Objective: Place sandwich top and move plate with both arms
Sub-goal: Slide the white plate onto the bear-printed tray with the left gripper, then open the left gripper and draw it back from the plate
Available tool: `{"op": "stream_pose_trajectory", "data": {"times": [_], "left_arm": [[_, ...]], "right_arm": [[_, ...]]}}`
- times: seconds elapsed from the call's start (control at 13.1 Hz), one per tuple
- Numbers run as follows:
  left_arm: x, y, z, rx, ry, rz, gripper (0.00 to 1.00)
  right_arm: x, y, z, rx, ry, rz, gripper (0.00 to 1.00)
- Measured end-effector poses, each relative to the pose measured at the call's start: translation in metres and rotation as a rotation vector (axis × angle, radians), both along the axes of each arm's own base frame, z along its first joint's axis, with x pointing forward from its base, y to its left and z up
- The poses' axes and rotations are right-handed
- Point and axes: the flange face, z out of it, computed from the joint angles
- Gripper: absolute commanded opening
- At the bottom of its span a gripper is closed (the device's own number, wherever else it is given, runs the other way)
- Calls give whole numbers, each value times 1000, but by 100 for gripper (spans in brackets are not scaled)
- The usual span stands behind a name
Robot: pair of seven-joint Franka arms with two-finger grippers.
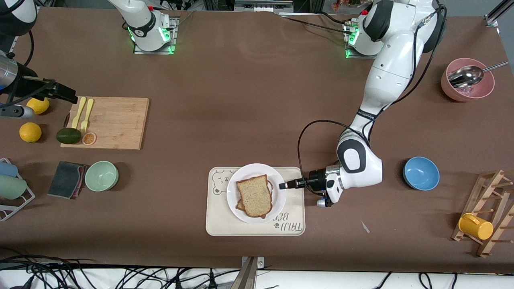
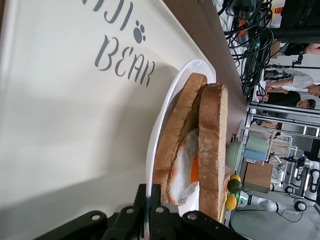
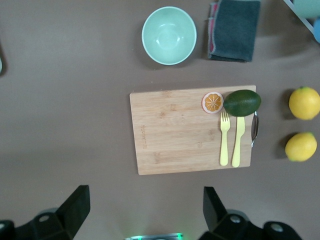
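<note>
Sandwich top (image 1: 255,195) sits on the egg slice (image 2: 184,165) on the plate (image 1: 277,176), which is on the tray (image 1: 219,222) near the table's front edge. Left gripper (image 1: 283,185) is clamped on the plate's rim. Blue bowl (image 1: 421,173) is nearby. Right gripper (image 3: 145,207) waits, fingers spread, over the cutting board (image 1: 116,122).

Sandwich top (image 1: 255,195): light brown, speckled, darker crust. Plate (image 1: 241,178): plain white. Tray (image 1: 219,218): cream, grey bear print. Bench (image 1: 249,100): brown.
</note>
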Motion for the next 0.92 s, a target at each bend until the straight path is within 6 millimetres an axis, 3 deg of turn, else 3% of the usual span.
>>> {"op": "stream_pose_trajectory", "data": {"times": [0.38,0.46,0.54,0.61,0.69,0.92], "left_arm": [[8,1,-9,-2,-10,6,0],[7,1,-12,-1,-7,7,5],[7,1,-15,3,-6,10,21],[7,2,-18,4,-5,11,68],[8,2,-18,4,-6,12,86],[9,-1,-14,2,-13,11,98]], "right_arm": [[28,9,19,46,-71,-16,100],[35,9,18,50,-84,-16,100],[39,9,15,51,-88,-19,100],[41,9,14,50,-90,-21,100],[42,9,13,51,-92,-22,100],[43,10,17,50,-98,-21,100]]}}
